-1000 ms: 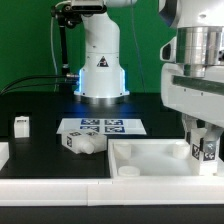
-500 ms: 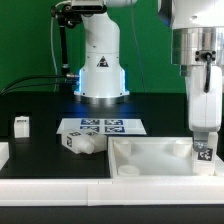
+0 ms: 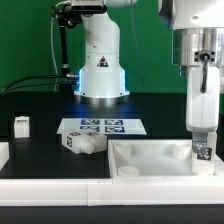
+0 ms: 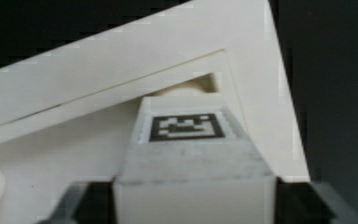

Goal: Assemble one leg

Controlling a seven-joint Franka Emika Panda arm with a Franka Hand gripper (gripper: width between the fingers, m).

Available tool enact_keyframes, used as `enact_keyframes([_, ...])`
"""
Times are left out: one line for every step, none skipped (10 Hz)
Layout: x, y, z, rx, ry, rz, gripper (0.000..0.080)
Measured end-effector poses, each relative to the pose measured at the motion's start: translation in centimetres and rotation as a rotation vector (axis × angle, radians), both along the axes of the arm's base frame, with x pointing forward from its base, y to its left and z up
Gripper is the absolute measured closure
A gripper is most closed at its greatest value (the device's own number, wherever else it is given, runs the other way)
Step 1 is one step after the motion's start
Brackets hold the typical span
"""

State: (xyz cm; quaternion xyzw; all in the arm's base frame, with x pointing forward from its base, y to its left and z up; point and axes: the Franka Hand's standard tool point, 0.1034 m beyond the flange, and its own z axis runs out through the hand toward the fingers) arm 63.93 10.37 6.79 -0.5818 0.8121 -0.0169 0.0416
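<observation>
Gripper [image 3: 203, 146] fingers clamped on leg [image 3: 203, 154], tag facing out. Leg [image 4: 195, 150] upright at corner of tabletop [image 3: 150, 157], at exterior view's right. Arm vertical, wrist pointing straight down. Spare leg [image 3: 81, 142] lying by marker board [image 3: 103, 127].

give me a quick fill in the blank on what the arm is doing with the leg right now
1. The gripper is shut on a ____.
2. That part stands upright over the near corner of the large flat white piece, at the exterior view's ____.
3. Another leg lies on the black table beside the ____ board.
4. The sticker on the held part in the wrist view is black and ____.

Missing words: leg; right; marker; white
</observation>
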Motion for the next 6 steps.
enact_keyframes([0.1, 0.2, 0.3, 0.001, -0.006, 0.004, 0.0178])
enact_keyframes([0.4, 0.8, 1.7, 0.011, -0.024, 0.018, 0.0178])
enact_keyframes([0.6, 1.0, 3.1, 0.02, -0.041, 0.045, 0.0157])
enact_keyframes([0.6, 1.1, 3.6, 0.024, -0.048, 0.048, 0.0157])
enact_keyframes([0.6, 1.0, 3.3, 0.022, -0.044, 0.049, 0.0151])
enact_keyframes([0.5, 1.0, 3.2, 0.021, -0.042, 0.049, 0.0151])
